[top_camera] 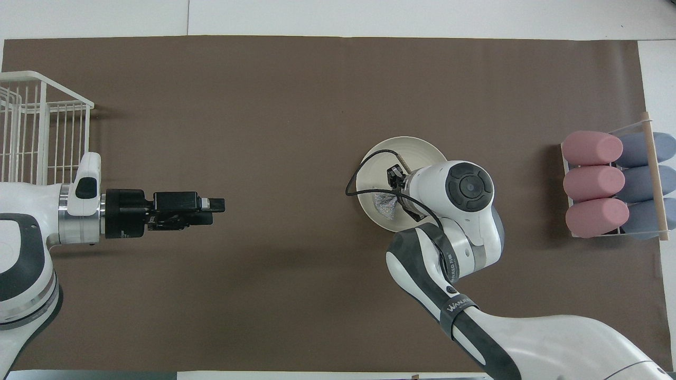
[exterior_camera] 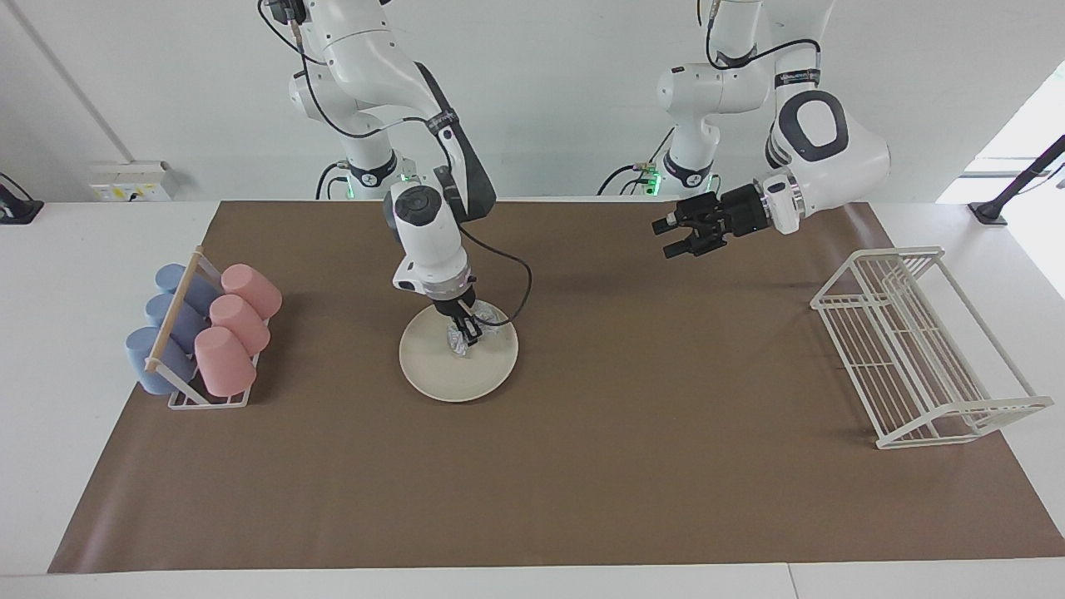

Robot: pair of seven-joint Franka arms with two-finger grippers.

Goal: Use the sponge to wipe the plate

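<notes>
Two arms work over a desk point(exterior_camera: 940, 225) covered by a brown mat point(exterior_camera: 582, 482). The right claw point(exterior_camera: 466, 337) points down over the plate point(exterior_camera: 453, 378), its fingertips pressed together on the sponge point(exterior_camera: 459, 339), which it pinches; in the facing view the silvery pad sits down on the plate's surface, on the part of the plate nearer to the robots. In the overhead view the sponge point(top_camera: 385, 205) shows as a glittery grey wad just beside the right arm's wrist, inside the plate's point(top_camera: 417, 150) rim, while the wrist itself hides much of the dish. The plate lies flat on the mat, toward the right arm's end of the desk but well apart from the cup rack point(exterior_camera: 187, 399), a small white wire frame with a wooden bar that holds three pink cups point(exterior_camera: 237, 320) and three blue cups point(exterior_camera: 166, 329) lying on their sides. The left claw point(exterior_camera: 674, 237) hangs in the air over bare mat, empty, with its fingers spread wide; the left arm is moving there. In the overhead view the left claw point(top_camera: 214, 205) points toward the middle of the desk. A white wire dish rack point(exterior_camera: 923, 349) stands at the left arm's end of the desk, well apart from the plate.
</notes>
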